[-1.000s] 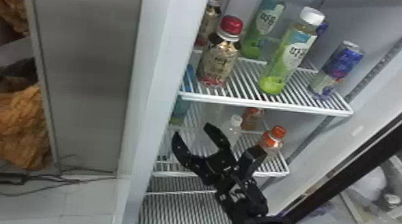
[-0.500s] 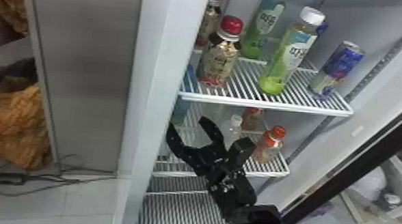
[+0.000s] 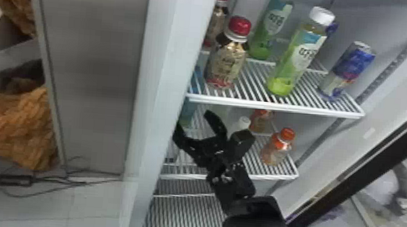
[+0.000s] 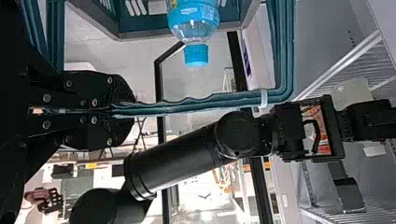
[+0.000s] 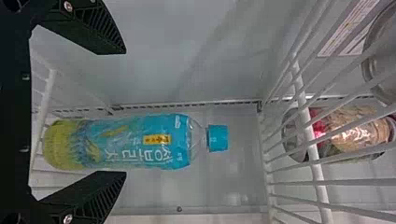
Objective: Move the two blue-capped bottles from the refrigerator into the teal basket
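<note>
In the head view my right gripper (image 3: 193, 122) is inside the refrigerator at the middle shelf, near a blue-labelled bottle (image 3: 188, 112) partly hidden by the door frame. In the right wrist view the right gripper (image 5: 125, 112) stands open; the blue-capped bottle (image 5: 135, 141) is upright on the shelf, ahead of the gap between the fingers, not held. In the left wrist view my left gripper (image 4: 125, 111) is shut on the handle (image 4: 210, 102) of the teal basket (image 4: 140, 35). Another blue-capped bottle (image 4: 194, 21) is in that basket.
A wire shelf (image 3: 276, 106) with red-capped and white-capped bottles and a can (image 3: 348, 69) is above the right gripper. Right of it are a white-capped bottle (image 3: 243, 123) and orange-capped bottle (image 3: 280, 147). The refrigerator's side frame (image 3: 161, 84) rises close by on the left.
My right gripper has moved slightly up and left in the head view, deeper into the middle shelf, closer to the blue-labelled bottle. Its fingers have stayed apart.
</note>
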Tool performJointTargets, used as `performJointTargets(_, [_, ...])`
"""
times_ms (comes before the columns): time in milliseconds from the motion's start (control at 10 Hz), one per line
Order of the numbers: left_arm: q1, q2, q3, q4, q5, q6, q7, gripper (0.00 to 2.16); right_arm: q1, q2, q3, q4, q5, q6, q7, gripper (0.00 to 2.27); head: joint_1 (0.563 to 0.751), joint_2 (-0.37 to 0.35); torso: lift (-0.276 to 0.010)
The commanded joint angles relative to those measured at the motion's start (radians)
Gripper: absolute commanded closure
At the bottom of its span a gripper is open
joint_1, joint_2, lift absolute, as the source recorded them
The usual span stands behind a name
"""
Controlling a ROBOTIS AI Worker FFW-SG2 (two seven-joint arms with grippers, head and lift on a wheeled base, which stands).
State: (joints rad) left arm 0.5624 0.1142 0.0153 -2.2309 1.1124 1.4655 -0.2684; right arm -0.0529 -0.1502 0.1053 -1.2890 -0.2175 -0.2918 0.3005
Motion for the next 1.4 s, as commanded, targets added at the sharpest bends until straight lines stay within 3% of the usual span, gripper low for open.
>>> performJointTargets(0, [0.0, -0.001, -0.001, 0.001, 0.0, 0.0, 0.0, 1.17, -0.033, -0.002, 0.014, 0.031, 0.0, -0.018, -0.018, 0.08, 0.695, -0.323, -0.168])
performJointTargets(700, [-0.018, 0.001, -0.012, 0.013, 0.003, -0.005, 0.0, 1.16, -0.188, -0.02, 0.128, 0.154, -0.033, -0.035, -0.132, 0.07, 0.695, -0.297, -0.168])
performJointTargets(1300, [-0.023, 0.001, -0.02, 0.023, 0.007, -0.017, -0.003, 1.16, -0.269, -0.023, 0.165, 0.223, -0.016, 0.0, -0.196, 0.12, 0.695, -0.285, -0.168])
